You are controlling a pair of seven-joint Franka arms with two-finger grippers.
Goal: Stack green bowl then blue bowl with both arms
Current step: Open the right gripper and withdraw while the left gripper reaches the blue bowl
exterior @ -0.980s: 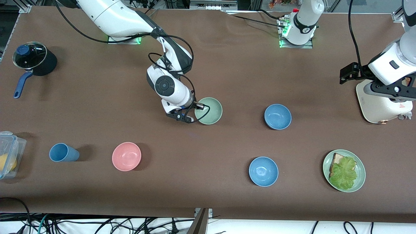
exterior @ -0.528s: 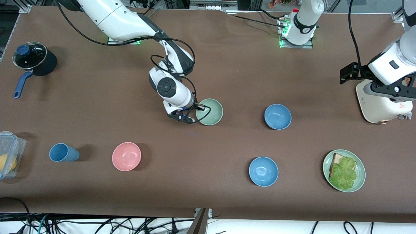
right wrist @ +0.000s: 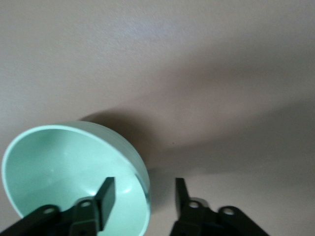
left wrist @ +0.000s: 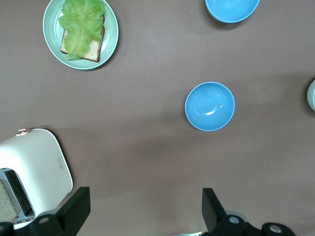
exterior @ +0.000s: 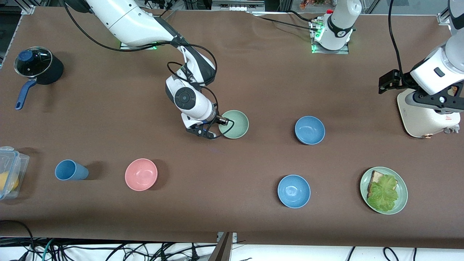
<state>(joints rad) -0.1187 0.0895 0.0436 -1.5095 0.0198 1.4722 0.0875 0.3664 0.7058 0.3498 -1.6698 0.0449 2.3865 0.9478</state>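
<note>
From the front camera, the right pincer (exterior: 214,127) sits low at the rim of the green bowl (exterior: 235,124), on the edge toward the right arm's end of the worktop (exterior: 253,79). My guess is it's releasing a rim pinch, since that thin lip is the only grabbable bit on a smooth matte round bowl. The dusty blue bowl (exterior: 309,130) sits beside it toward the left arm's end, with a brighter blue bowl (exterior: 294,191) nearer the camera. A pink bowl (exterior: 141,174) and a blue cup (exterior: 71,170) sit at the right arm's end, untouched. The left pincer (exterior: 387,82) waits up beside the white toaster (exterior: 424,116). Left wrist cam: that pincer (left wrist: 142,209) is spread wide over bare brown cloth, the blue bowl (left wrist: 210,106) well clear of it, and you can see the green plate with the lettuce sandwich (left wrist: 80,32). Right wrist cam: the right pincer (right wrist: 142,194) is spread, one finger inside the green bowl (right wrist: 74,172) and one outside, straddling the wall but no longer squeezing it as far as I can tell.
</note>
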